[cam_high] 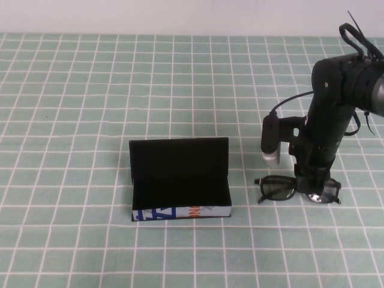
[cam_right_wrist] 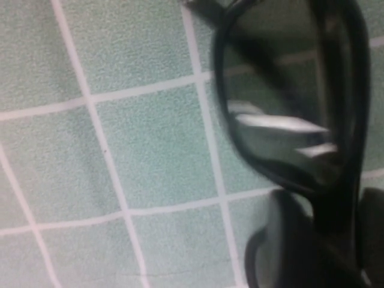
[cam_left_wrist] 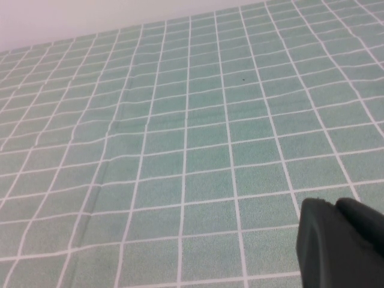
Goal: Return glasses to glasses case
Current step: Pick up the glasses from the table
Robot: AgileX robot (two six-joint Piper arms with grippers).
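I see the black thick-rimmed plastic glasses (cam_high: 298, 190) lying at lower right on the green checked surface (cam_high: 90, 90), just right of the open black box-shaped glasses case (cam_high: 180, 180). My right claw (cam_high: 312, 183) sits down on them; I cannot tell its grip. The left claw (cam_left_wrist: 342, 243) shows only partly, shut and empty.

Green checked tablecloth (cam_high: 90, 120) w/ white grid lines covers whole table; plain white wall (cam_high: 180, 15) runs behind cloth's far edge.
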